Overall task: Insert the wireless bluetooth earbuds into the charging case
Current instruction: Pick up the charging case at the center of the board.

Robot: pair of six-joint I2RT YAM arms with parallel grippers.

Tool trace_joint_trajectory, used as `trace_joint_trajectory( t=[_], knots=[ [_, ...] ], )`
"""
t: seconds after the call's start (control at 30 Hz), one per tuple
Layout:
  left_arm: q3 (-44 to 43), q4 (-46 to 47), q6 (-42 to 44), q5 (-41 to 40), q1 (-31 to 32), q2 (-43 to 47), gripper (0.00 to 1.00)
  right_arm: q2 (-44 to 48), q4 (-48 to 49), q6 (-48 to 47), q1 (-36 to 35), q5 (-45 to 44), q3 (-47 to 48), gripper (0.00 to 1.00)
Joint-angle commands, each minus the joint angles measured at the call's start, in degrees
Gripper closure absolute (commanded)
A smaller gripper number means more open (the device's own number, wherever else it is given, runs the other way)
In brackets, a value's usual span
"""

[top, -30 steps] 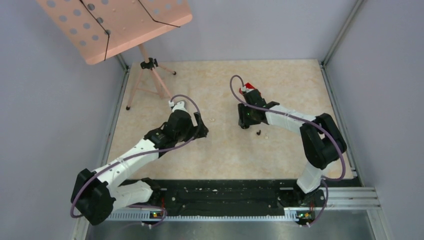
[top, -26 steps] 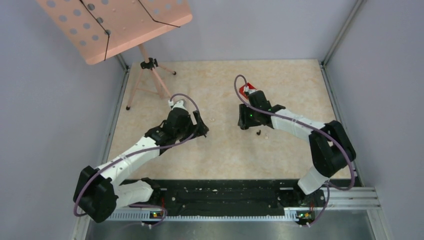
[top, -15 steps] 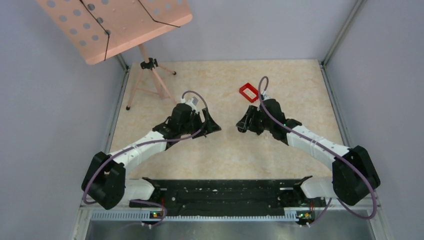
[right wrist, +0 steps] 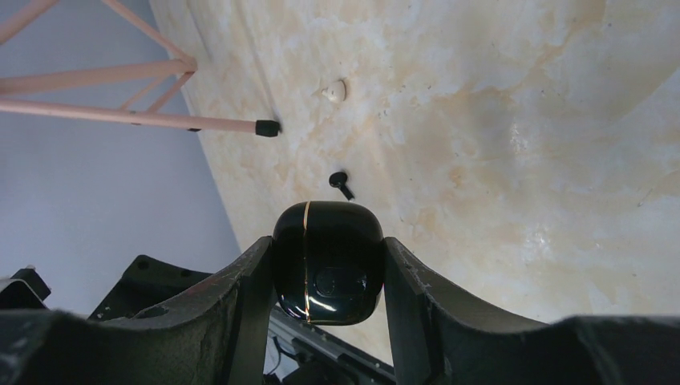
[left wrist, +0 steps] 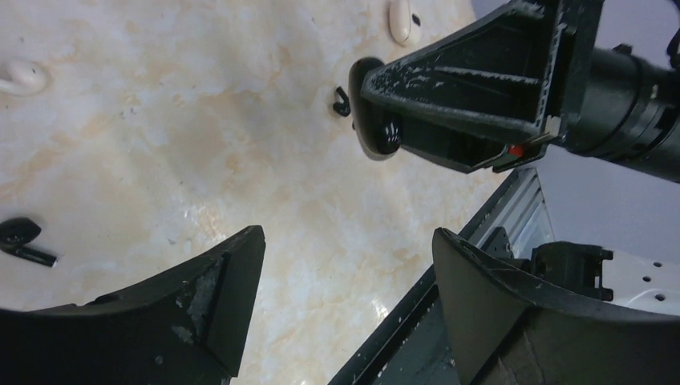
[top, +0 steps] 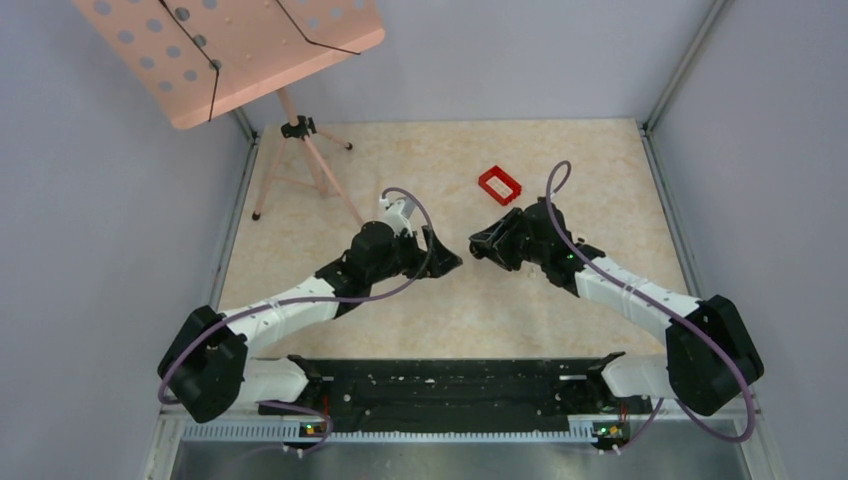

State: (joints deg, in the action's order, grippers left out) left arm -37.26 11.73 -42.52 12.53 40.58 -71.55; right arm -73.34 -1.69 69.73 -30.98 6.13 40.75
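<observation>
My right gripper [right wrist: 327, 241] is shut on the glossy black charging case [right wrist: 327, 261] and holds it closed above the table. In the top view the right gripper [top: 481, 243] faces my left gripper [top: 452, 262] at the table's middle, a small gap apart. My left gripper [left wrist: 346, 241] is open and empty; the case [left wrist: 377, 120] shows ahead of it. On the table lie two dark earbuds [left wrist: 20, 239] and pale cream earbuds [left wrist: 22, 74] [left wrist: 398, 18]. The right wrist view shows a dark earbud [right wrist: 341, 184] and a pale one [right wrist: 337, 90] beyond the case.
A small red rectangular tray [top: 499, 185] lies behind the right gripper. A pink music stand [top: 230, 50] on a tripod [top: 300, 160] stands at the back left; one tripod foot [right wrist: 269, 127] is near the pale earbud. Grey walls enclose the table.
The right arm swung away from the red tray, uncovering it, with the case in its jaws. The left gripper moved right toward the centre, so the two grippers now face each other.
</observation>
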Motion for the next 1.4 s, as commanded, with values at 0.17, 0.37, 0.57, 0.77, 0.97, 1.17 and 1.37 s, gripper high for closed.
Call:
trace_joint_trajectory(
  t=[0.17,0.37,0.57,0.77,0.97,1.17,1.37],
  knots=[
    [-1.95,10.58,-2.68,-4.98,3.02,-3.91,0.22,1.05,3.39,5.47,-0.13,0.54,-0.31,0.55],
    [-4.26,11.03,-2.43,-4.35,3.37,-7.46,0.27,1.46,3.47,5.72,-0.26,1.30,0.12,0.55],
    [-6.23,11.57,-2.98,-3.80,3.37,-9.69,0.28,1.87,3.37,5.67,-0.23,2.00,-0.01,0.56],
    [-8.06,11.58,-3.64,-3.55,3.37,-11.91,0.32,2.11,3.67,5.85,-0.61,3.15,-0.39,0.56],
    [-8.52,11.42,-4.10,-3.98,3.37,-12.65,0.38,2.23,4.59,5.96,-0.91,4.44,-0.41,0.56],
    [-8.33,11.40,-4.60,-5.95,3.37,-12.52,0.49,3.30,4.39,5.77,-1.16,5.03,-0.47,0.56],
    [-8.76,12.21,-4.62,-6.30,3.20,-12.58,0.80,4.58,3.90,5.46,-1.36,5.23,-2.08,0.55]
  ],
)
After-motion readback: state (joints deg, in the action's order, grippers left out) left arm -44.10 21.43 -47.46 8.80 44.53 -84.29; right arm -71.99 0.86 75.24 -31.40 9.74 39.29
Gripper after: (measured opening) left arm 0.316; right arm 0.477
